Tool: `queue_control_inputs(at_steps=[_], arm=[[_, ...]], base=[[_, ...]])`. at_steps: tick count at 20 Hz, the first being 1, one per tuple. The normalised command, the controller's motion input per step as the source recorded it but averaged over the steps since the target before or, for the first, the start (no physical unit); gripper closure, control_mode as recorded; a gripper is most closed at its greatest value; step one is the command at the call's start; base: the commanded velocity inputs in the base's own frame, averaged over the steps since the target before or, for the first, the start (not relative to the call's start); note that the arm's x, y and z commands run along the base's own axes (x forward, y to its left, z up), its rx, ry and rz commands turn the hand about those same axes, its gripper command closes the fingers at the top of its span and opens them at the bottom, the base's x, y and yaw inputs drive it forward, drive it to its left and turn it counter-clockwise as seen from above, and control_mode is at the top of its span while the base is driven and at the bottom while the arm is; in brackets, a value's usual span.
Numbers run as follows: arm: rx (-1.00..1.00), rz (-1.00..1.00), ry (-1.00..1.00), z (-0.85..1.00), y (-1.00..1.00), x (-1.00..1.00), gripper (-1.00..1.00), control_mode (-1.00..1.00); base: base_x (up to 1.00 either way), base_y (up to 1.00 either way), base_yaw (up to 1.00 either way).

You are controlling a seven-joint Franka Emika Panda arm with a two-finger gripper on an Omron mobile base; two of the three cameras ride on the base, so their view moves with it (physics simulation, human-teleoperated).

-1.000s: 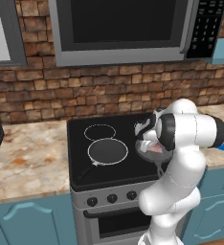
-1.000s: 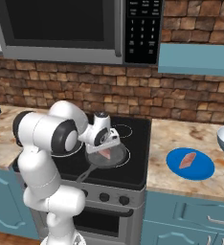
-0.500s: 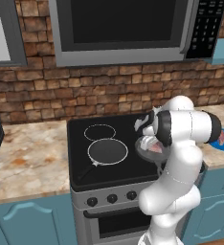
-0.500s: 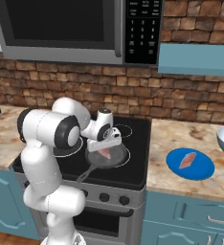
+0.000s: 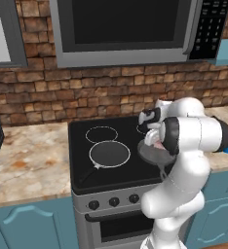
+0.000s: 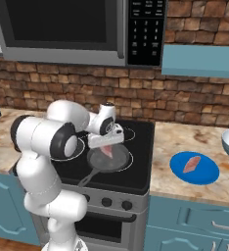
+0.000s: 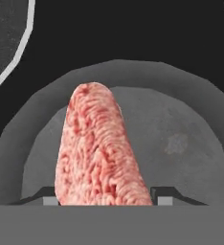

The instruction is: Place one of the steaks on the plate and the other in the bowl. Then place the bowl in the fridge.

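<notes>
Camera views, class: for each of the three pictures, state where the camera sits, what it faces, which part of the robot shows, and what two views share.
Left base view: behind the arm's left, facing the black stove; white arm at lower right.
Right base view: behind its right, facing the stove, flat blue plate bearing a steak; arm at lower left.
Hand view: on the hand, looking down at the pink raw steak held just above the dark round pan; finger tips flank the steak.
Shared: both base views show the stove, pan and gripper.
</notes>
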Motion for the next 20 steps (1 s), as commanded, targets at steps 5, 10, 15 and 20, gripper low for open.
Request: queue_control_inputs(at_steps=[5,10,15,20], arm=[[0.0,0.02,0.05,0.75,0.45,-0.29,1.0,-1.0],[0.0,0.03,0.04,0.58,0.5,-0.31,1.0,-1.0],[0.0,-0.11,0.0,0.26,0.14,-0.19,1.0,-1.0],[0.0,-0.31,-0.16,0.08,0.22,-0.45,1.0,-1.0]], base=[[0.0,0.0,0.0],[0.0,0.0,0.0],[0.0,0.0,0.0],[0.0,0.0,0.0]])
